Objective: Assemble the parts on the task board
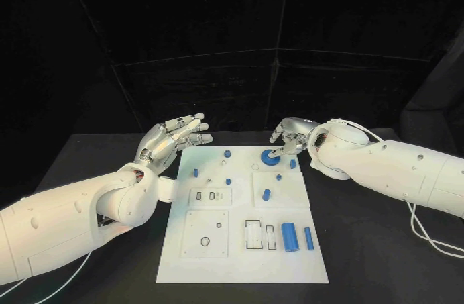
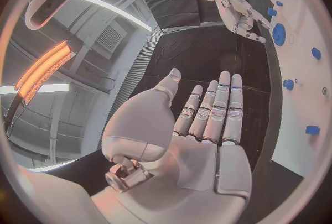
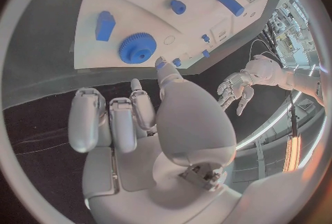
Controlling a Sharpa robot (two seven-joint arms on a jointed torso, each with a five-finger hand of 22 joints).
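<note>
The white task board (image 1: 242, 250) lies in the middle of the black table. A blue gear (image 1: 269, 159) sits near its far edge, also seen in the right wrist view (image 3: 136, 47) and the left wrist view (image 2: 279, 34). My right hand (image 1: 293, 137) hovers just behind the gear. Its fingers (image 3: 114, 121) are bent down and apart, one tip close to the gear's rim, with nothing clearly held. My left hand (image 1: 177, 137) is raised beside the board's far left corner, palm (image 2: 201, 152) flat, holding nothing.
Small blue pegs (image 1: 227, 154) (image 1: 195, 172) (image 1: 266, 194) stand on the board's far half. A blue cylinder (image 1: 290, 236) and a blue bar (image 1: 308, 237) lie at its near right beside open slots (image 1: 253, 234). A blue block (image 3: 105, 25) sits next to the gear.
</note>
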